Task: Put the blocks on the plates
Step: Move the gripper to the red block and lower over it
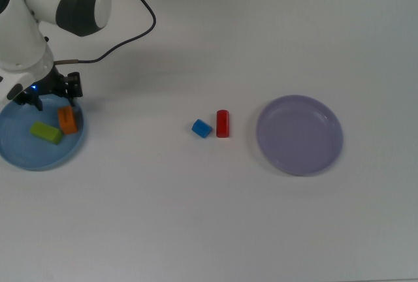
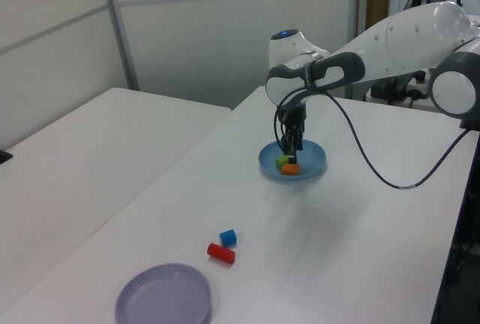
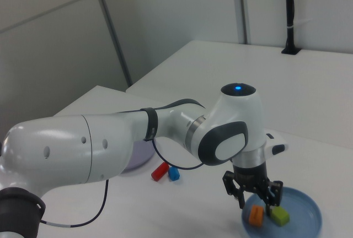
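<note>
The orange block [image 1: 67,119] [image 2: 290,168] [image 3: 255,215] lies loose on the light blue plate [image 1: 19,158] [image 2: 315,160] [image 3: 309,216], beside the lime-green block [image 1: 46,132] [image 2: 283,162] [image 3: 279,216]. My gripper [image 1: 53,96] [image 2: 291,144] [image 3: 258,198] hangs open just above them, holding nothing. Mid-table, the blue block [image 1: 202,128] [image 2: 228,238] [image 3: 174,174] and the red block [image 1: 223,123] [image 2: 220,253] [image 3: 159,172] sit side by side on the white table. The lavender plate [image 1: 299,135] [image 2: 163,301] is bare at the top view's right.
A black cable [image 1: 124,31] trails from the arm across the table at the top view's upper left. The arm's bulk [image 3: 110,144] hides part of the lavender plate in the right view. A table edge [image 2: 442,279] runs down the left view's right.
</note>
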`<state>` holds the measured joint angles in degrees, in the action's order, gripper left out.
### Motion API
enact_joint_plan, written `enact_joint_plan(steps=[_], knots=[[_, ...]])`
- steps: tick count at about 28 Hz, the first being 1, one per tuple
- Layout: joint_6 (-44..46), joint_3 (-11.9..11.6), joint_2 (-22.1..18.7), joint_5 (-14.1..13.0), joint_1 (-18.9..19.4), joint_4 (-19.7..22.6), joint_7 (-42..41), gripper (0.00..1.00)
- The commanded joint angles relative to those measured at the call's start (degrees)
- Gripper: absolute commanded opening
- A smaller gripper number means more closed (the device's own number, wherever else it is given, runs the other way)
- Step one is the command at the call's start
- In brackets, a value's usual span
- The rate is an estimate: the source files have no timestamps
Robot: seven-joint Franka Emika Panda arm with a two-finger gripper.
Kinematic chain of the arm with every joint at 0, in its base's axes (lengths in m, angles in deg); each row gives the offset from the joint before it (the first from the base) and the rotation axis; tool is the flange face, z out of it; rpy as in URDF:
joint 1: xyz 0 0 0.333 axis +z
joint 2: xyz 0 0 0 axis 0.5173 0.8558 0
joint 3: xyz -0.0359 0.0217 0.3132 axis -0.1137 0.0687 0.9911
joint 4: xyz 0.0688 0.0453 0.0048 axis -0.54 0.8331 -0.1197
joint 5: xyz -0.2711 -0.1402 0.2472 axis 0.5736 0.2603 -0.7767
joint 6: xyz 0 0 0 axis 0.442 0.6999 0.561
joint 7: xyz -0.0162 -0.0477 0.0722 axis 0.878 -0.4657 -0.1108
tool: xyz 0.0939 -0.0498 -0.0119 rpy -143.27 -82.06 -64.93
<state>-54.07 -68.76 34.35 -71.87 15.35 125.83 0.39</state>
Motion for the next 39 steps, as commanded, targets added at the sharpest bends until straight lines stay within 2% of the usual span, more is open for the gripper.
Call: enact_joint_plan(steps=[1,4,9,10,15,20,21,26,33,39], knots=[[-0.67,0.23,-0.35,0.61,0.77,0.25,-0.32,1.00],[-0.41,0.67,-0.52,0.34,1.21,0.25,-0.23,1.00],[-0.40,0.76,-0.61,-0.01,5.86,0.34,3.09,1.00],[-0.58,0.85,-0.70,-0.01,7.87,0.34,6.24,1.00],[-0.41,0.85,-1.31,-0.01,12.53,0.34,14.60,1.00],[-0.32,0.85,-2.28,-0.18,15.80,0.43,22.68,1.00],[-0.40,0.85,-2.54,-0.27,16.93,0.51,27.84,1.00],[-0.67,0.85,-3.51,-0.10,20.80,2.27,42.09,1.00],[-0.14,0.85,-5.53,-0.10,24.94,6.84,44.68,1.00],[-0.40,0.85,-5.01,-0.10,27.40,7.90,44.42,1.00]])
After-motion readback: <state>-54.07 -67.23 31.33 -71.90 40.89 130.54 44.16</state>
